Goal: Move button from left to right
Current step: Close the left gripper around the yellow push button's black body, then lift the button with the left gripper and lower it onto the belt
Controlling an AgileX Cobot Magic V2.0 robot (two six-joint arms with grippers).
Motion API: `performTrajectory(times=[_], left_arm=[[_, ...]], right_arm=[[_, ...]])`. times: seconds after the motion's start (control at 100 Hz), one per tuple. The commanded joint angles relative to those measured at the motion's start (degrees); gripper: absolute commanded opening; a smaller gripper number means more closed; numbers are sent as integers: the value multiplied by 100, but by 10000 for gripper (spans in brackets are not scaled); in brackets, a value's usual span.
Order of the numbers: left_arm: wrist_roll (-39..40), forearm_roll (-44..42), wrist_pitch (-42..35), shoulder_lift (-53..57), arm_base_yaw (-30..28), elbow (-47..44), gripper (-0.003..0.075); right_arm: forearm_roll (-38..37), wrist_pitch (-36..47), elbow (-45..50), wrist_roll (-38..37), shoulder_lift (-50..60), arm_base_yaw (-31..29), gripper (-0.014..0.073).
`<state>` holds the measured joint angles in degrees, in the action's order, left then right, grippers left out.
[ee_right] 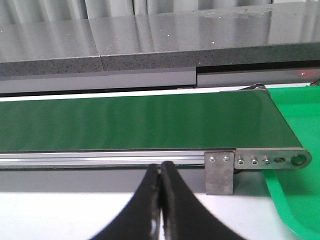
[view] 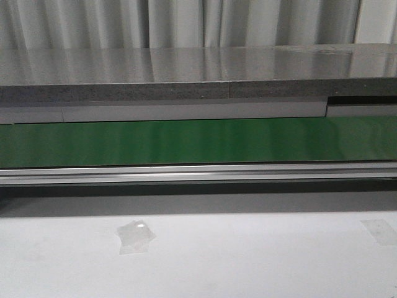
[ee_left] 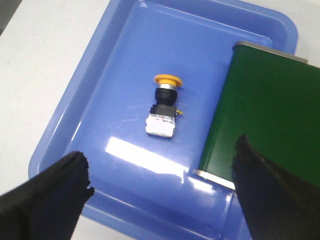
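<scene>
The button [ee_left: 163, 107] lies on its side in a blue tray [ee_left: 80, 125], its yellow-orange cap pointing away from my left gripper [ee_left: 162, 172]. The left gripper hangs above the tray's near part, open and empty, its black fingers [ee_left: 55, 195] spread wide either side. My right gripper [ee_right: 160, 172] is shut and empty, above the white table just in front of the green conveyor belt [ee_right: 135, 122]. Neither gripper shows in the front view, nor does the button.
The conveyor's end [ee_left: 265, 115] overhangs the blue tray beside the button. A green tray [ee_right: 295, 165] sits at the belt's other end, by a metal bracket [ee_right: 220, 172]. Two tape pieces [view: 135, 236] lie on the white table. A grey shelf [view: 186, 84] runs behind the belt.
</scene>
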<state>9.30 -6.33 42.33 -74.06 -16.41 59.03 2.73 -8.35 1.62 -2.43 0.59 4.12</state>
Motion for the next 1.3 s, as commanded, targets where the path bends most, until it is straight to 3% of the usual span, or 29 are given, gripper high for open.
performTrajectory(times=[0.0,0.52,1.29], left_arm=[[58,-26,-491,-347,-75,415,565],[58,-2,-560,-2914,-75,1962,565],[58,25,-691,-4026,-118,2015,556]], right_arm=[[-57,469,-92,29,105,19,-67],[-57,469,-92,29,105,19,-67],[-57,469,-92,29,105,19,-67]])
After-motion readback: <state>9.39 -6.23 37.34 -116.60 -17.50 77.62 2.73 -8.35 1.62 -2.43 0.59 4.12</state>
